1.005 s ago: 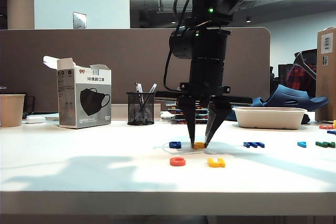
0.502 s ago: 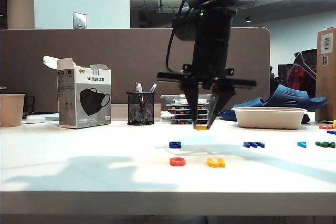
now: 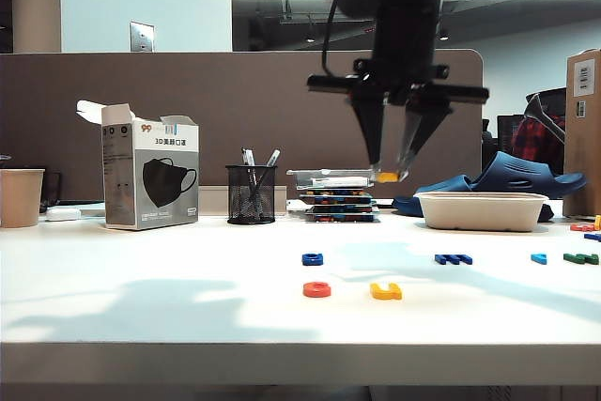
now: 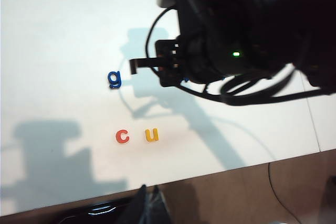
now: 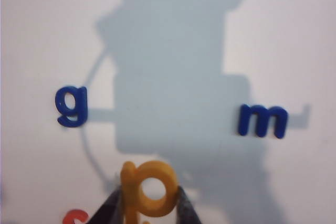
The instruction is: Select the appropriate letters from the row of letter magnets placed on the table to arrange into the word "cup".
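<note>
Gripping the yellow-orange "p" point(image 5: 148, 190) between narrowly parted jaws, the right gripper point(image 3: 389, 171) is hanging above the table point(image 3: 150, 307); the left gripper point(image 4: 148, 205) is held closed high above it.

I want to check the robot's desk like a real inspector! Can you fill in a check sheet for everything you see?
Surface: white table, shadows only.
Job's things: red c and yellow u side by side; orange p in the air.
Clutter: blue g, blue m, mask box, pen cup, tray.
Claws: right claw shut on p, high up; left claw looks shut, high up too.
Cables: black cable on the arm.
Surroundings: brown partition.
</note>
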Robot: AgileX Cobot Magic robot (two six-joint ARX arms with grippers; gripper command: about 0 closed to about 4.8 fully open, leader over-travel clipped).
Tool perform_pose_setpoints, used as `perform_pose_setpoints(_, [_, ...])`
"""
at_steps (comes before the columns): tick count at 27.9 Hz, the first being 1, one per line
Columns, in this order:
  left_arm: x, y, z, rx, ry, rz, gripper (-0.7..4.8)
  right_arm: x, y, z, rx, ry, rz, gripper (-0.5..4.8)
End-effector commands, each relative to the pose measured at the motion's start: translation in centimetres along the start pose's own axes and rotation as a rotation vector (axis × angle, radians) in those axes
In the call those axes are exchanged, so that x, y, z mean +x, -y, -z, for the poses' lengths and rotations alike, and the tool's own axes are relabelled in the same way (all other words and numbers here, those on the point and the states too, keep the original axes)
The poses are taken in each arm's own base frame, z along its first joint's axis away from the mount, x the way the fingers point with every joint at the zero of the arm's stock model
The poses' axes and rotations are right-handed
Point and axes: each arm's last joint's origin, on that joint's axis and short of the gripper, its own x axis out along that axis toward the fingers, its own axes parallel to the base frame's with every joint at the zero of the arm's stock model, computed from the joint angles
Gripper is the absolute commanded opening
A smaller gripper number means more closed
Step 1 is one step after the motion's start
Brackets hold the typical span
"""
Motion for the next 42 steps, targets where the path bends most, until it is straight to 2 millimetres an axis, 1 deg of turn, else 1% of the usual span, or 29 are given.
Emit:
perform_pose_setpoints(1, [-0.2, 0.0, -0.1, 0.001, 0.013, 0.005, -0.05, -1.4, 0.5, 0.3, -0.016, 0.015, 0.002, 1.16])
perform_pose_setpoints(7, [-0.2, 0.0, -0.1, 0.001, 0.013, 0.005, -0.05, -2.4, 1.2, 1.7, -0.014, 0.032, -0.004, 1.16])
perform_pose_setpoints(12, [-0.2, 0.0, -0.1, 0.001, 0.013, 0.005, -0.05, -2.2, 2.2, 3.3, -0.006, 0.028, 0.003, 1.16])
perform_pose_setpoints(17, [-0.2, 0.0, -0.1, 0.001, 0.013, 0.005, -0.05, -1.7, 3.0, 4.9, 0.014, 0.021, 0.006, 1.16])
perform_pose_setpoints(22, [-0.2, 0.0, -0.1, 0.001, 0.012, 0.005, -0.05, -0.5, 3.5, 6.0, 0.013, -0.009, 0.022, 1.16])
perform_pose_setpoints(29, [-0.2, 0.0, -0.1, 0.001, 0.013, 0.005, -0.05, 1.9, 3.8, 7.3, 0.013, -0.034, 0.019, 1.16])
perform_pose_setpoints(35, [-0.2, 0.0, -0.1, 0.001, 0.013, 0.005, -0.05, 3.2, 4.0, 8.0, 0.011, -0.033, 0.018, 1.16])
perform_pose_setpoints(42, [-0.2, 0.0, -0.1, 0.001, 0.012, 0.005, -0.05, 4.7, 4.1, 9.3, -0.003, -0.053, 0.025, 1.16])
